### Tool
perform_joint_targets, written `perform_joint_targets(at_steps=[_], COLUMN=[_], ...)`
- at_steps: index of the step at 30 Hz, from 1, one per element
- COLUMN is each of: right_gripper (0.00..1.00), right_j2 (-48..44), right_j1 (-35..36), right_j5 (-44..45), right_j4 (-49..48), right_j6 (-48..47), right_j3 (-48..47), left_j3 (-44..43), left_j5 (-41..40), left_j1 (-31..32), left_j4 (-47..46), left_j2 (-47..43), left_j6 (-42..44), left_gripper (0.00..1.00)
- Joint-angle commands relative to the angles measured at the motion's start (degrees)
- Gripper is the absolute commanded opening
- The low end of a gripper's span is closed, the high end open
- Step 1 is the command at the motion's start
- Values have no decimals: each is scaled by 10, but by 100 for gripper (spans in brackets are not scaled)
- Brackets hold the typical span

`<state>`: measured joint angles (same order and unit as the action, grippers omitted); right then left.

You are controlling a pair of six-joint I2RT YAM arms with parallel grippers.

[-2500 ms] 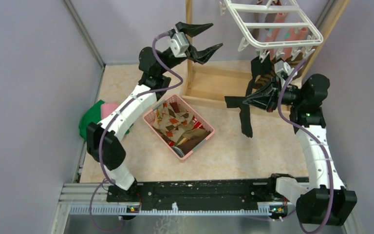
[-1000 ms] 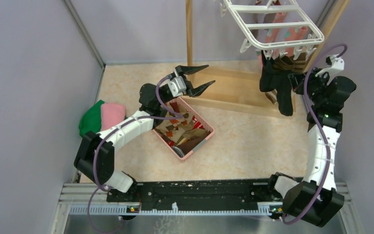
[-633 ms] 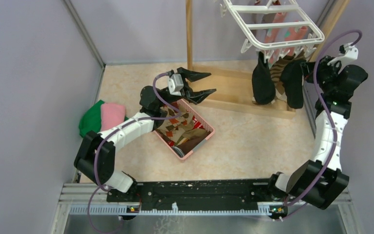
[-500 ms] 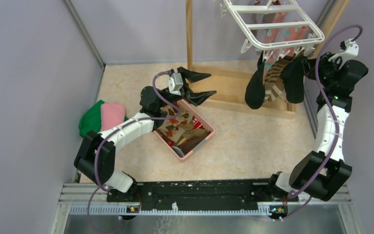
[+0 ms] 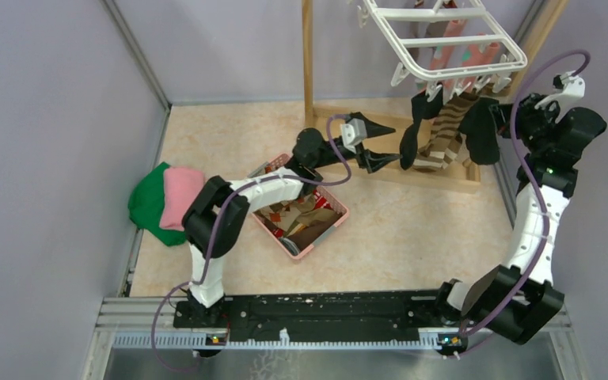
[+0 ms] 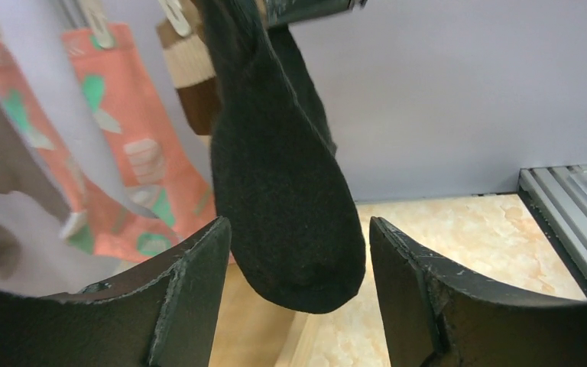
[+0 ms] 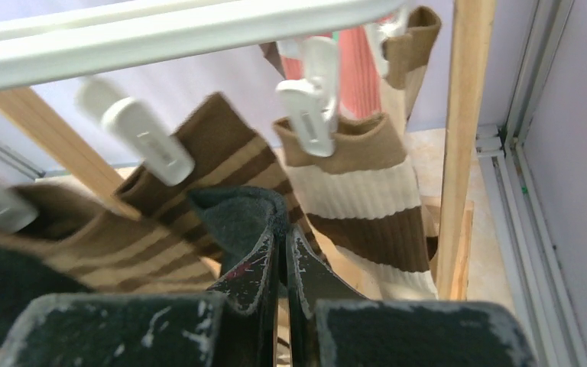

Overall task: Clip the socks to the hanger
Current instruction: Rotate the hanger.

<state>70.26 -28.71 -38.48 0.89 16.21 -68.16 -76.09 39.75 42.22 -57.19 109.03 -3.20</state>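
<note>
The left gripper [image 6: 299, 229] is held wide open and empty. The toe of a black fabric sock [image 6: 283, 191] hangs just ahead of the gap between its 2 fingers, suspended from the white plastic grid hanger [image 5: 459, 75]. The right gripper [image 7: 281, 233] is pinched closed on a second black sock [image 7: 233, 210] just below the hanger.

The surface [image 5: 412, 237] is a beige, marble-patterned top. A pink basket [image 5: 343, 212] rests near its centre. At 9 o'clock, against the wall, a folded green cloth [image 5: 146, 204] and a pink cloth [image 5: 176, 194] lie touching. The wooden stand base [image 5: 455, 182] sits at 1 o'clock. A black mounting rail [image 5: 324, 313] spans the 6 o'clock edge.
</note>
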Motion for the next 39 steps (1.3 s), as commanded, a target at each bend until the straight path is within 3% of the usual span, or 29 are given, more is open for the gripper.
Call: perform_joint_targets(at_steps=[1,5,7,18,24,32,39], right_gripper=[0,0,0,0,0,0,0], right_j2=[-81,-121,-129,-163,-161,-160,-156], right_j1=[-17,-22,-27,-33,-34,-33,-33], right_j5=[-57,-67,-77,-181,-227,-223,-209], right_j4=[60,134,171,415,495,512,484], right_j6=[-64,-114,-133,-305,-350,-357,-331], right_j3=[12,22,19,-63,-109,-134,-143], left_j3=[-56,-93,-116,-291,-405,-592,-643], left_j5=[-18,-40,-50,-30,-18,-42,-95], left_j1=[27,54,60,74,91,113,148], left_j4=[-35,-42,-49,-23,11,59,78], left_j2=[55,90,110,217,289,402,446], left_j6=[33,33,9,-47,-52,-54,-12], left_gripper=[74,75,70,2,0,0,0])
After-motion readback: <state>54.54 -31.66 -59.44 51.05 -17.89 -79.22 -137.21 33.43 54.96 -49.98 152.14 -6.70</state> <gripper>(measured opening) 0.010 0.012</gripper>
